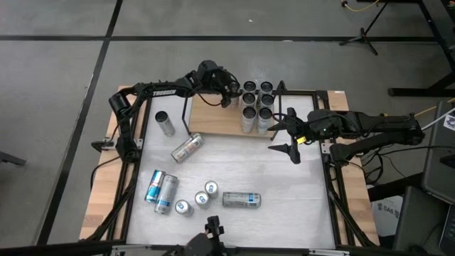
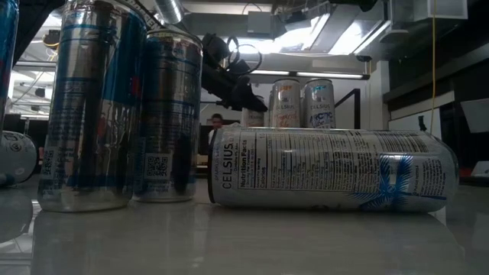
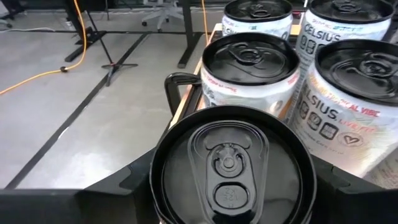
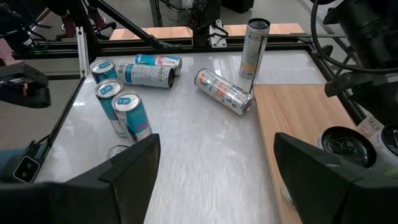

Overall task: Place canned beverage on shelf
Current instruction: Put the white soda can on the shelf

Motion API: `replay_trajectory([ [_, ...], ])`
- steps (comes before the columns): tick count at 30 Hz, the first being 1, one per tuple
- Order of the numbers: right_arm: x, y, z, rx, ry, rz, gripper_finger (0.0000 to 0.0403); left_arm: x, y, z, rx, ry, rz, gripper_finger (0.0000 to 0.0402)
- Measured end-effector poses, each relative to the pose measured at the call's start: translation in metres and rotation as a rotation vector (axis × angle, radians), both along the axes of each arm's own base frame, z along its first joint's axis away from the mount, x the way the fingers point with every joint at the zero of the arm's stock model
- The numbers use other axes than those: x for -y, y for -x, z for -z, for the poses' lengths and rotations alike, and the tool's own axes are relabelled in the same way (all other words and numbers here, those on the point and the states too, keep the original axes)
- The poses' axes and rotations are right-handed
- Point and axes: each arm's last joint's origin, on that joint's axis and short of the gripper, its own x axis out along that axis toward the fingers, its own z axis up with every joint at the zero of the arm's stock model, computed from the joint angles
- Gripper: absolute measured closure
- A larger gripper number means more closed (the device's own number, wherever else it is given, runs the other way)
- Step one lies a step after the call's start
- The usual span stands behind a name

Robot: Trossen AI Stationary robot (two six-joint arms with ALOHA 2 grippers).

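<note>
The left gripper (image 1: 229,92) is out over the far part of the shelf (image 1: 213,119), right beside the cluster of standing cans (image 1: 257,105). From its wrist camera, a can (image 3: 231,171) sits squarely between its 2 dark fingers (image 3: 118,186), upright, lid facing up, so the jaws look closed around that can, though the contact itself is hard to make out. Just past it stand at least 4 more cans, packed close together on the wooden board.

The right gripper (image 1: 290,135) hovers near the shelf's right end, above the white table (image 1: 284,185), jaws wide apart and holding nothing.

Loose cans remain on the table: 1 upright (image 1: 165,123) by the left edge, 1 lying on its side (image 1: 187,148) just in front of the shelf, and a scatter nearer the front, including a Celsius can on its side (image 2: 328,168).
</note>
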Motion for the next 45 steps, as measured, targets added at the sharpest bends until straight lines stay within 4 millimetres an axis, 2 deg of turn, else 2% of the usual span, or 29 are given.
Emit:
replay_trajectory([
  [10,0.0,0.0,0.0,0.0,0.0,0.0,0.01,0.006,-0.004,0.0,-0.009,-0.017,-0.022,0.0155],
  [25,0.0,0.0,0.0,0.0,0.0,0.0,0.01,0.006,-0.006,-0.002,-0.002,-0.043,-0.056,0.0084],
  [33,0.0,0.0,0.0,0.0,0.0,0.0,0.01,0.004,-0.007,-0.007,0.034,-0.059,-0.06,0.0081],
  [45,0.0,0.0,0.001,-0.006,0.001,0.0,0.01,0.002,-0.013,-0.029,0.069,-0.079,-0.056,0.0081],
])
